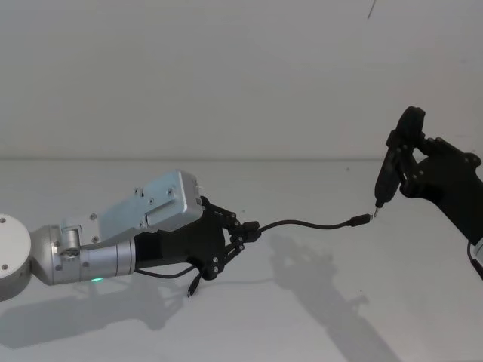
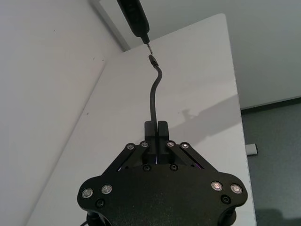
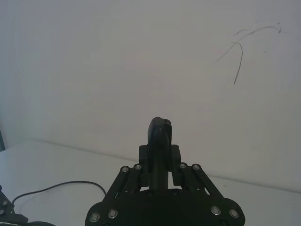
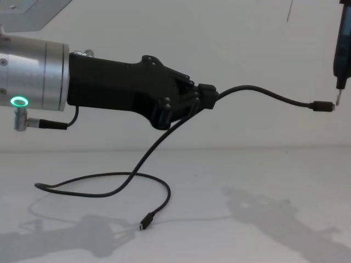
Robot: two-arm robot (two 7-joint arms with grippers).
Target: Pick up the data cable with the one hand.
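My left gripper (image 1: 253, 228), the bulky black hand on a silver cylinder with a green ring (image 4: 20, 101), is shut on the data cable (image 1: 309, 223) and holds it above the white table. Beyond the fingertips (image 2: 162, 126) the cable (image 2: 153, 94) arches out to a small plug (image 4: 322, 106). Behind the gripper (image 4: 208, 96), the remaining cable (image 4: 109, 192) hangs down and loops on the table, ending in its other plug (image 4: 145, 224). My right gripper (image 1: 404, 154) at the right is shut on a narrow black tool (image 1: 385, 181). The tool's metal tip (image 4: 338, 98) sits just beside the raised plug.
The white table (image 1: 317, 317) meets a plain white wall (image 1: 226, 75) behind. In the left wrist view the table's side edge (image 2: 240, 117) drops to a grey floor. A thin dark mark (image 3: 240, 61) runs on the wall above.
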